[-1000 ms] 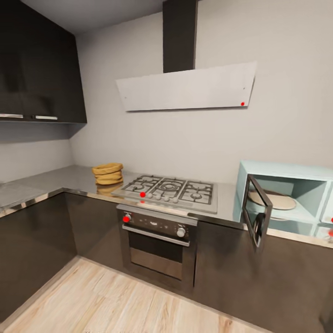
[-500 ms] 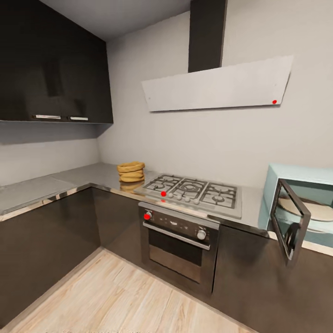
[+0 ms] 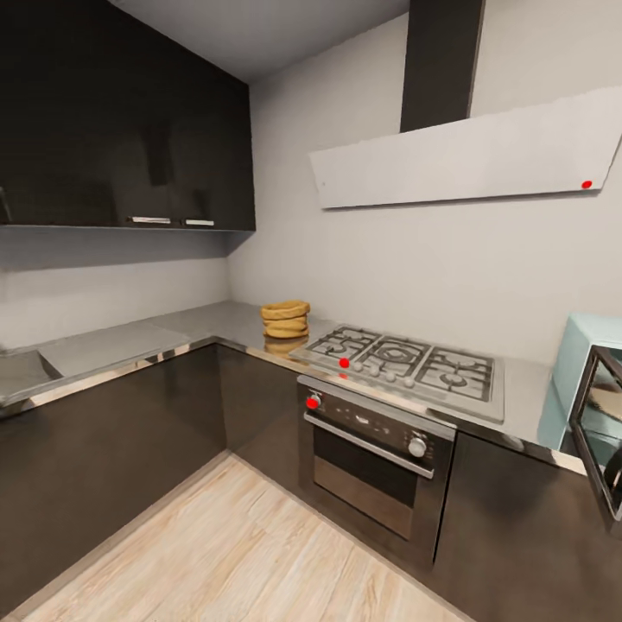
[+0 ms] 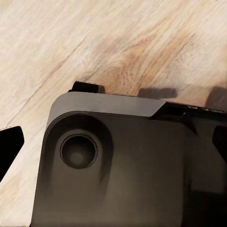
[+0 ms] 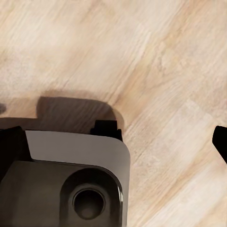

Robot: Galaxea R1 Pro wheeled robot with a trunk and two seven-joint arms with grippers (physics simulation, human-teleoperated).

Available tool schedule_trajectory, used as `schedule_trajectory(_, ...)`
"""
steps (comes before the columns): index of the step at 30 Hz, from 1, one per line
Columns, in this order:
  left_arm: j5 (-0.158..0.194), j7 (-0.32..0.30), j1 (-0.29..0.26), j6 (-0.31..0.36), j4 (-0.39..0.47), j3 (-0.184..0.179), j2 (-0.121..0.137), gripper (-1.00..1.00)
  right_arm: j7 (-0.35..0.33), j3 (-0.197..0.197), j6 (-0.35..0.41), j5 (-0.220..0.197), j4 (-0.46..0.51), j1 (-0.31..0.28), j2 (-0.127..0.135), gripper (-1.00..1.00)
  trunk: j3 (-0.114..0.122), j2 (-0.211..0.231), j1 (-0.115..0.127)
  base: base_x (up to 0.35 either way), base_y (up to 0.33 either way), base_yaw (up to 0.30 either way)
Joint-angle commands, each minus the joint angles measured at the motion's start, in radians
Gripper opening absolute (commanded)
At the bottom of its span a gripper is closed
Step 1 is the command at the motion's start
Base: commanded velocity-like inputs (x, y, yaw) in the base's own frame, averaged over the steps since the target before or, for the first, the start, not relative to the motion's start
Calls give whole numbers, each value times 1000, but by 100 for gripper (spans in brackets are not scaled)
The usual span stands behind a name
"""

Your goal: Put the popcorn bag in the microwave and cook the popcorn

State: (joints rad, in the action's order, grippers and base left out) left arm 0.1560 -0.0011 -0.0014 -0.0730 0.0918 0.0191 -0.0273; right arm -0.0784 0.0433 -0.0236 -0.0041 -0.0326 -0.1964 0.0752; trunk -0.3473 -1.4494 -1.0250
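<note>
The popcorn bag (image 3: 285, 320), a squat tan-orange sack with a rolled rim, stands on the grey countertop (image 3: 199, 324) in the corner, just left of the gas hob. At the head view's right edge I see part of the mint-blue microwave (image 3: 577, 363) with its dark glass door (image 3: 603, 436) swung open. Both wrist views look down at the wood floor and my dark base. The left gripper (image 4: 114, 144) has its fingertips (image 4: 9, 147) far apart at the picture's sides, open and empty. The right gripper (image 5: 116, 142) is open and empty too.
A steel gas hob (image 3: 406, 363) sits over a built-in oven (image 3: 371, 449) between bag and microwave. Dark cabinet fronts (image 3: 112, 441) run along both counter legs, with dark wall cabinets (image 3: 130, 121) and a range hood (image 3: 466, 160) above. Light wood floor (image 3: 242, 544) lies before me.
The whole head view has swung left, so bag, hob and oven sit further right in the picture. The microwave has slid to the right edge. Nothing on the counter has moved.
</note>
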Motion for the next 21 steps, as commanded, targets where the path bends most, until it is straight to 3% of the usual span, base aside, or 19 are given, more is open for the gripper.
schedule_trajectory(1,7,0,0,-2,0,1,0,100,-3,4,-2,-1,-3,-2,0,100,-1,-1,0,0,0,300)
schedule_trajectory(21,9,1,0,-2,-1,2,1,100,3,4,-13,3,-3,-1,-3,100,-1,-1,0,0,0,300)
